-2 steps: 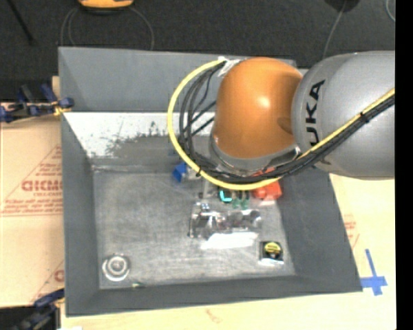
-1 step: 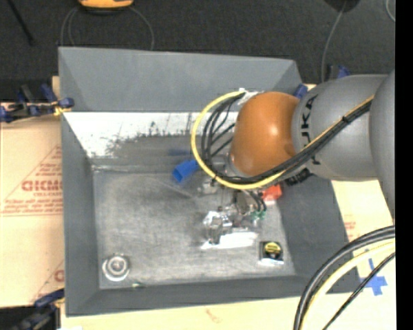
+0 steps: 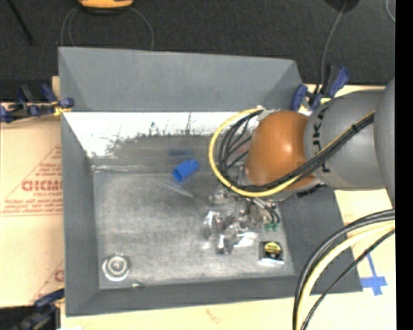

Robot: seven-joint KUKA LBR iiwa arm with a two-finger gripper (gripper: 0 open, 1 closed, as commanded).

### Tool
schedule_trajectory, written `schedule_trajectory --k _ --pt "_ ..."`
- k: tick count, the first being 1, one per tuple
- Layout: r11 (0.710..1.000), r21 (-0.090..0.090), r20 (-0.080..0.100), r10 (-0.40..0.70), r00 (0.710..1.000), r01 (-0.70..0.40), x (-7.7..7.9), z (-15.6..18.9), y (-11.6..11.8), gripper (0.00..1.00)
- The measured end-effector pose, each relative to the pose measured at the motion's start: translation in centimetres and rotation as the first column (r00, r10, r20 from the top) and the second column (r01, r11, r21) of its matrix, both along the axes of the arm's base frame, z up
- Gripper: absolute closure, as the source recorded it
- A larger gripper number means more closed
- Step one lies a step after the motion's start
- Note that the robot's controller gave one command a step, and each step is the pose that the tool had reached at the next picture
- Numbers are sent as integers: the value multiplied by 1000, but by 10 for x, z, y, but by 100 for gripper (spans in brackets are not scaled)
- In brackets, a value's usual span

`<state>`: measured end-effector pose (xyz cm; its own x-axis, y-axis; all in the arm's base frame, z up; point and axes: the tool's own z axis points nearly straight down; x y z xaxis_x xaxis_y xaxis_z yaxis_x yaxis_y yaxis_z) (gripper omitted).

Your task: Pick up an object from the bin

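Observation:
My gripper (image 3: 225, 234) is low over the bin floor, right of the middle, below the orange wrist cover. A small black and yellow tape measure (image 3: 270, 251) lies just to its right, near the bin's front right corner, apart from the gripper. Nothing shows held in the gripper.
A small blue block (image 3: 185, 170) lies toward the back wall, left of the arm. A round silvery lid-like thing (image 3: 115, 267) sits in the front left corner. The arm and its cables cover the bin's right side.

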<state>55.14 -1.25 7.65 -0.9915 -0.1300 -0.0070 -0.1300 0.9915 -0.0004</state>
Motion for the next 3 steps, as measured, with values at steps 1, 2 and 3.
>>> schedule_trajectory --k 1,2,3 --pt "1000 1 8 -2 1000 2 3 4 1 100" --pt "998 -2 2 58 998 -57 3 119 9 100" --pt "941 -3 0 338 941 -338 11 234 21 100"
